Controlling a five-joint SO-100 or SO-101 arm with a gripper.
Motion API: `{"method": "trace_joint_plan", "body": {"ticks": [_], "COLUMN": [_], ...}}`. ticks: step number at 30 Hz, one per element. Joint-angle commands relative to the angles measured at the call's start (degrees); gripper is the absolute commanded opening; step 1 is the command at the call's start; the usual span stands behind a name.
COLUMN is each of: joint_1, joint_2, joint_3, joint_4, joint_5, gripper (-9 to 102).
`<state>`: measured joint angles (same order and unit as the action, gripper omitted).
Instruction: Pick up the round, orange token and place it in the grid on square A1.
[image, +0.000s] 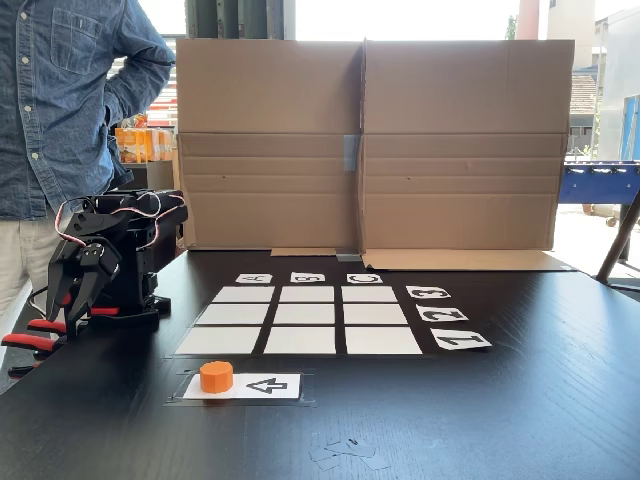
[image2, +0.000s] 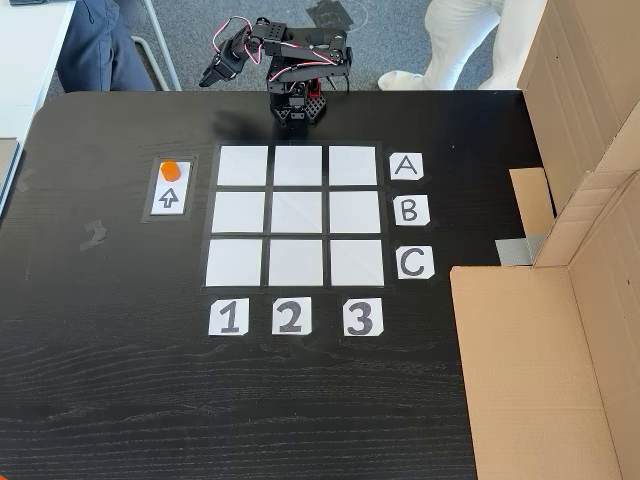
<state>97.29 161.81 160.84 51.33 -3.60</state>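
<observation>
1. Your arm (image2: 295, 75) sits folded at the edge of the black worktop (image2: 110, 380), close to the "A" side of the grid (image2: 295, 215). In one fixed view it stands at the left, beside a person in a denim shirt (image: 70, 90).
2. Your pincer (image: 70, 290) hangs downward there with its fingers slightly parted and nothing between them; in the other fixed view it points out past the worktop's edge (image2: 215, 75), well apart from the token.
3. The round, orange token (image: 216, 376) stands upright on one end of the white arrow card (image: 262, 386), just outside the grid. From above, it sits at the card's top end (image2: 170, 170), with the arrow pointing towards it.
4. Square A1 (image2: 243, 166) is the corner cell in line with the "A" card (image2: 405, 166) and the "1" card (image2: 228, 317). It is bare white paper, and it is the grid cell nearest the token.
5. All nine cells look bare in both fixed views.
6. A cardboard screen (image: 370, 140) stands along the worktop on the "3" side of the grid.
</observation>
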Motion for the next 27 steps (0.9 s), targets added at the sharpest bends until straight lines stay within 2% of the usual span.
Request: {"method": "trace_joint_plan", "body": {"ticks": [1, 8, 21, 27], "joint_1": [0.53, -0.18, -4.83, -8.00], "joint_2": [-3.69, -16.26, -37.09, -46.58], "joint_3": [-5.45, -16.26, -42.45, -53.70], "joint_4": [0.18, 5.62, 29.18, 34.72], "joint_5": [-1.05, -2.11, -3.25, -2.55], "gripper": [16, 17, 17, 17]}}
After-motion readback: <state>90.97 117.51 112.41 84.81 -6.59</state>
